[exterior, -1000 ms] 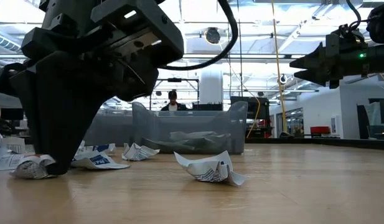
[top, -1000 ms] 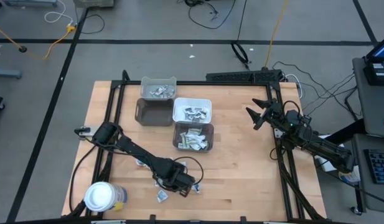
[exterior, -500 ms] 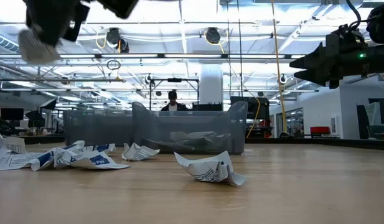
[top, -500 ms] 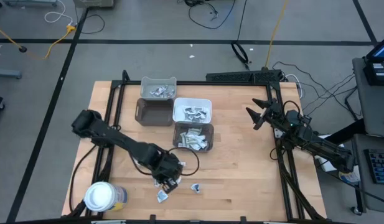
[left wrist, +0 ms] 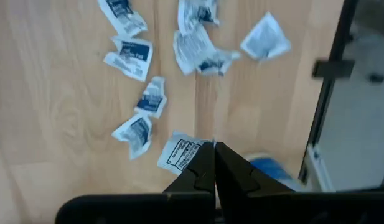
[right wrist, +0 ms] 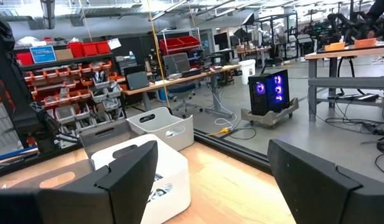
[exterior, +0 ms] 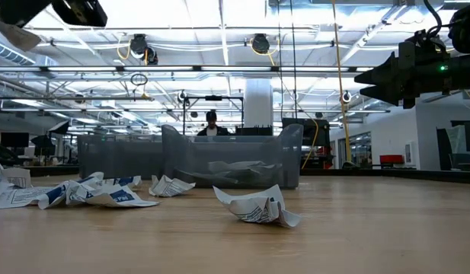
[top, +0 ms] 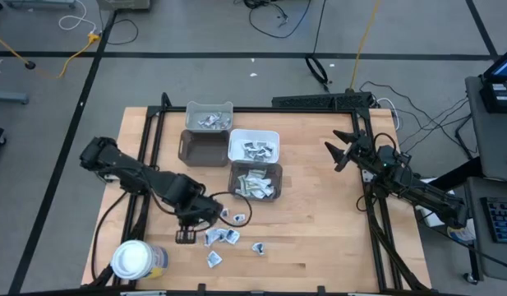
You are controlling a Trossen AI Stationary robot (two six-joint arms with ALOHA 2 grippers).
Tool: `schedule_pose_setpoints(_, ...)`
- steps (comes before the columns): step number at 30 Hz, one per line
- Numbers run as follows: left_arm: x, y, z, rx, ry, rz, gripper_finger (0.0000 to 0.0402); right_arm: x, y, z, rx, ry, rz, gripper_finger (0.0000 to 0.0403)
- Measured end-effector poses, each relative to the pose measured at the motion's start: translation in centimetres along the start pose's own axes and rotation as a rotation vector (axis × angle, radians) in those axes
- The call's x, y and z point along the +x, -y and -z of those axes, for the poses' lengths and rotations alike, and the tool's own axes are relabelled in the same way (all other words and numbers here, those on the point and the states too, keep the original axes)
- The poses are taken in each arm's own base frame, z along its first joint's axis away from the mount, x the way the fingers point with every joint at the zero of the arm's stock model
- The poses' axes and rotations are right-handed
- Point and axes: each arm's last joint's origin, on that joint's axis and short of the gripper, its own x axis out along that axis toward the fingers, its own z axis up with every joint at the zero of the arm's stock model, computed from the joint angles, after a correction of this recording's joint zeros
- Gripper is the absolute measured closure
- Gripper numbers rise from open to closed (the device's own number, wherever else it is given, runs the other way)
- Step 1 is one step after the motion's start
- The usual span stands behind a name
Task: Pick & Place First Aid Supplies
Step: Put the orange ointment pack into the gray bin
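The first aid supplies are small crumpled white packets with blue print. Several lie loose on the wood near the table's near edge (top: 223, 238), also in the left wrist view (left wrist: 132, 56) and the low view (exterior: 257, 205). My left gripper (top: 186, 236) hovers above the table, just left of that scatter, shut on one packet (left wrist: 179, 152). More packets lie in three of the bins. My right gripper (top: 336, 153) waits open above the table's right part, its fingers wide apart (right wrist: 213, 168). My left gripper pinches one white packet by its edge (left wrist: 195, 149) between the two shut fingers, coming from above and pointing down. The packet is lifted clear of the table, sticking out beside the fingertips (exterior: 7, 34).
Four bins stand at the table's far middle: light grey (top: 209, 116), dark grey (top: 203, 148), white (top: 254, 145) and grey (top: 255, 182). A white-lidded jar (top: 135, 260) stands at the near left corner. Bare wood lies between the bins and my right arm.
My left gripper, down on a packet among the scatter a second ago, has risen with that packet and moved toward the table's left edge. The packet is lifted clear of the table. The other packets and my right arm stay where they were.
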Motion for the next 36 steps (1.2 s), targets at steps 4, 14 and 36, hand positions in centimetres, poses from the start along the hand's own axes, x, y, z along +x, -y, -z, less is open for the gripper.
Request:
schedule_pose_setpoints(4, -0.6, -2.3, -0.7, 0.003, 0.002, -0.008, 0.0401, 0.0, 0.0, 0.0, 0.000, 0.000, 0.000, 0.0105)
schedule_pose_setpoints(14, -3.0, -12.9, -2.3, -0.126, 0.050, -0.008, 0.0401, 0.0, 0.0, 0.0, 0.000, 0.000, 0.000, 0.0105)
schedule_pose_setpoints(36, -7.6, -37.9, 0.9, -0.597, 0.150, 0.015, 0.0402, 0.0, 0.0, 0.0, 0.000, 0.000, 0.000, 0.0105)
